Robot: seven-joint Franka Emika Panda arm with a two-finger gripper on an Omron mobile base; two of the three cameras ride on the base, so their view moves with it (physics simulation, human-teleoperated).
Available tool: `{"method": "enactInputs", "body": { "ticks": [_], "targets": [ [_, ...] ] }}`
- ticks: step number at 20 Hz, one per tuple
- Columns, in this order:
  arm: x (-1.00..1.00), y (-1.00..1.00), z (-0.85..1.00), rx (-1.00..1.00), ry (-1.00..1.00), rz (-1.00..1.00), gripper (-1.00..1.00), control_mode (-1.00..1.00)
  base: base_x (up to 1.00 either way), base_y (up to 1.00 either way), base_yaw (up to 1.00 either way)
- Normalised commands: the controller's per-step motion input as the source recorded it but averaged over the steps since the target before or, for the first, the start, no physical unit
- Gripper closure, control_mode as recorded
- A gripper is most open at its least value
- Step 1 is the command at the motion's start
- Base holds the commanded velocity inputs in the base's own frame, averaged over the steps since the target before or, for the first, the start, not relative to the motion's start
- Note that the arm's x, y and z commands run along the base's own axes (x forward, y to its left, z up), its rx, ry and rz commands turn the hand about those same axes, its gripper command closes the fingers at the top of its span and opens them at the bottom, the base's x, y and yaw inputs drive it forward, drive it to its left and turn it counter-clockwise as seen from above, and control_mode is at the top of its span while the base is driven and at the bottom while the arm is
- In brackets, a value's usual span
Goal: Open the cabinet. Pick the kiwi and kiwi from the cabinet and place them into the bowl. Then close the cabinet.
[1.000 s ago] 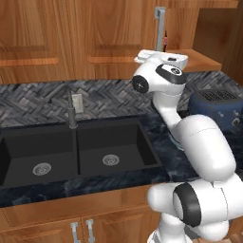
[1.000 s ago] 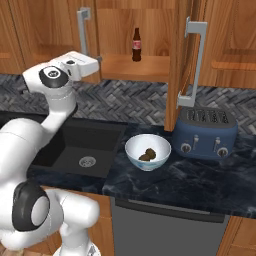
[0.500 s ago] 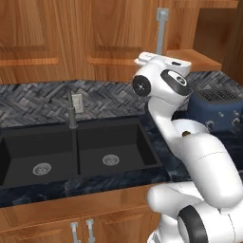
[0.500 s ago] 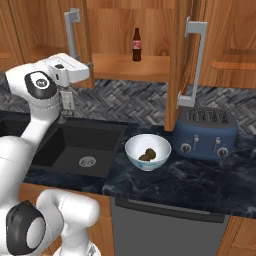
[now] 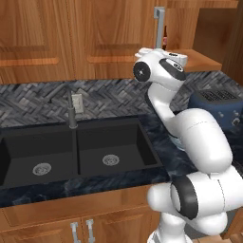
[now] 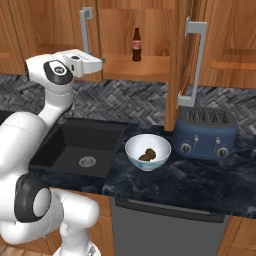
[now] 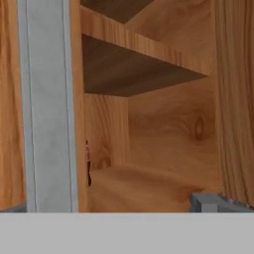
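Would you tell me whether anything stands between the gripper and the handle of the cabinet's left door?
Nothing visible does. The open gripper sits just beside the handle, which looms close and unobstructed in the hand view. The cola bottle stands farther back on the shelf, off that path.

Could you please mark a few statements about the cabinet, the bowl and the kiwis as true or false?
1. Both cabinet doors stand open. True.
2. The bowl is empty. False: dark kiwis lie inside it.
3. A cola bottle stands on the cabinet shelf. True.
4. The bowl sits inside the sink. False: it rests on the counter, between the sink and the toaster.
5. The gripper holds a kiwi. False: its jaws are open and hold nothing, near the left door's handle.
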Motion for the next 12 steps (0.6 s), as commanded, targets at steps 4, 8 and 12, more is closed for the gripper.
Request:
{"method": "enactInputs", "body": {
  "ticks": [4, 8, 12],
  "targets": [
    [0.06, -0.01, -0.06, 0.00, 0.00, 0.00, -1.00, -1.00, 0.00, 0.00, 0.00],
    [0.65, -0.17, -0.54, -0.09, -0.01, 0.00, -1.00, -1.00, 0.00, 0.00, 0.00],
    [0.87, -0.23, -0.56, -0.08, 0.00, 0.00, -1.00, -1.00, 0.00, 0.00, 0.00]
  ]
}}
